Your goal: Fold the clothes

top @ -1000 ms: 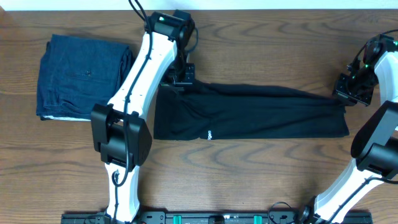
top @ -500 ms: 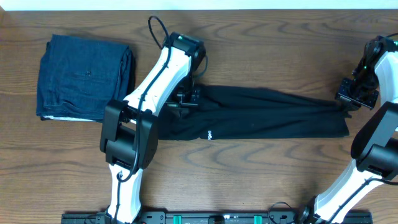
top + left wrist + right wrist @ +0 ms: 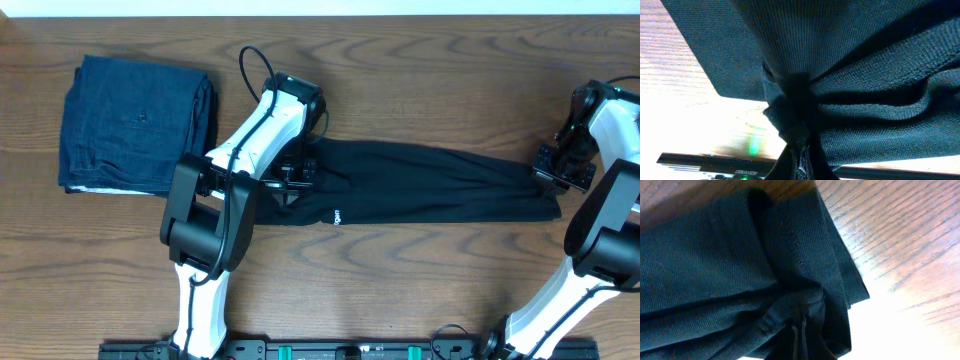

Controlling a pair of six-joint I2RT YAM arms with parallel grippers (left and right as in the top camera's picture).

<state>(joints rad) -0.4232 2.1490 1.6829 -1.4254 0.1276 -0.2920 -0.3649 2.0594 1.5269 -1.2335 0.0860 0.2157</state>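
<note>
The black T-shirt lies folded into a long band across the middle of the table, its small white logo near the front edge. My left gripper is shut on the shirt's left end; the left wrist view shows the cloth bunched into the closed jaws, lifted off the wood. My right gripper is shut on the shirt's right end, where the hemmed edge gathers into its jaws just above the table.
A folded dark blue denim-like garment sits at the back left. The left arm reaches diagonally over the table. The right arm stands along the right edge. A black rail runs along the front.
Both grippers have moved toward the front with the shirt's back edge, laying it over the front part. The shirt has become a narrower band.
</note>
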